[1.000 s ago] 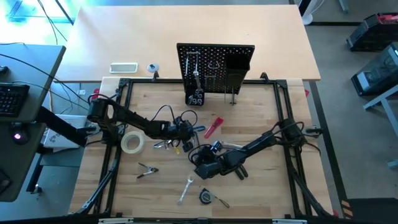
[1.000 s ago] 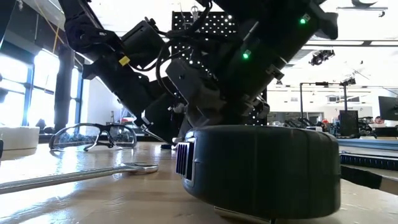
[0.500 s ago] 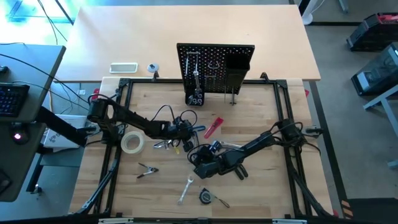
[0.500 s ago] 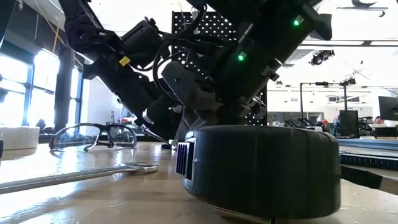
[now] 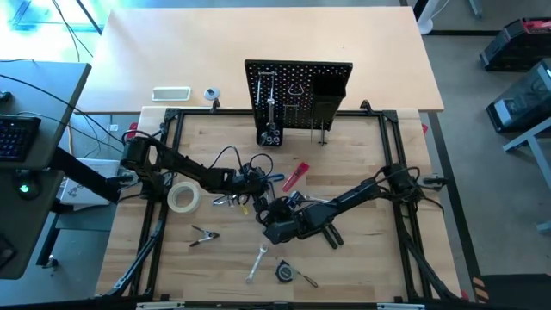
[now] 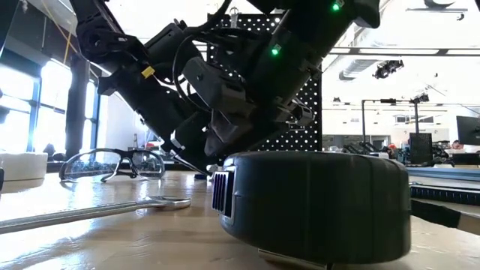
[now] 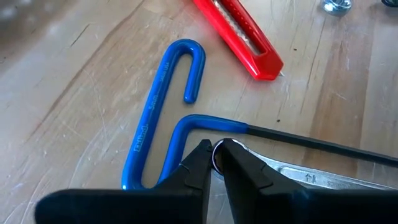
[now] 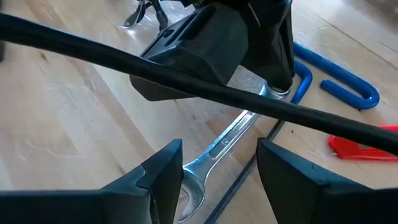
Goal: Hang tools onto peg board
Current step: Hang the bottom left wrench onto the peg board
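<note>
Left jaws pinching wrench [image 7: 298, 177] ring end

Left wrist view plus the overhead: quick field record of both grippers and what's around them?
left gripper: shut on the silver wrench, at its ring end
right gripper: open, over the same wrench's open end
blue hex key: flat on the table, beside the left gripper
red tool: on the table beyond the hex key
peg board: upright at the table's far edge

Silver wrench [image 8: 214, 151], blue-handled hex key [image 7: 163, 118] and red-handled tool [image 7: 239, 34] lie flat before the upright black peg board [image 5: 298, 93].
</note>
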`<state>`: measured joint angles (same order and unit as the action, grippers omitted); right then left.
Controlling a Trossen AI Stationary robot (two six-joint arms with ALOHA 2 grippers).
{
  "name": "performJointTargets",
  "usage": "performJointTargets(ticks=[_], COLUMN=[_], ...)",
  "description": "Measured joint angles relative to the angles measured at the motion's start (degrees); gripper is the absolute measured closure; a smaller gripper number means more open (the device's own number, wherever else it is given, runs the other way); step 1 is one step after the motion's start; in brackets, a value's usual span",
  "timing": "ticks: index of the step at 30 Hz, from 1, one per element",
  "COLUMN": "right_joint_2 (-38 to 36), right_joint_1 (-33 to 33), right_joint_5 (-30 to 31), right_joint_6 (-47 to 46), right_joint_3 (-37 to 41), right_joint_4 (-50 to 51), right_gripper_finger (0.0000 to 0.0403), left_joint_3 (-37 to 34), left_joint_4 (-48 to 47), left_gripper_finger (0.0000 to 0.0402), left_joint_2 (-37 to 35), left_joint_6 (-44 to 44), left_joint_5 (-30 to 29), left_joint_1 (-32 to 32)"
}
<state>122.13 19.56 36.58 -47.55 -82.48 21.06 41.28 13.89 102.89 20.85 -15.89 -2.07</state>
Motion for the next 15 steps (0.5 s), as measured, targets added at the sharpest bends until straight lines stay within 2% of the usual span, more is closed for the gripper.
performJointTargets(ticks=[6, 15], right_joint_2=[0.0, 0.0], right_joint_1=[0.45, 2.21], right_joint_5=[-0.2, 0.5], right_joint_6=[2.4, 1.2], right_joint_3=[0.0, 0.04], right_joint_4=[0.94, 7.86], right_gripper_finger=[0.0206, 0.0206], left_joint_3=[0.02, 0.07], left_joint_4=[-0.03, 0.06], left_gripper_finger=[0.0371, 0.0371], left_joint_2=[0.0, -0.04], left_joint_6=[-2.89, -13.58], left_joint_5=[0.22, 0.49], left_joint_1=[0.0, -0.01])
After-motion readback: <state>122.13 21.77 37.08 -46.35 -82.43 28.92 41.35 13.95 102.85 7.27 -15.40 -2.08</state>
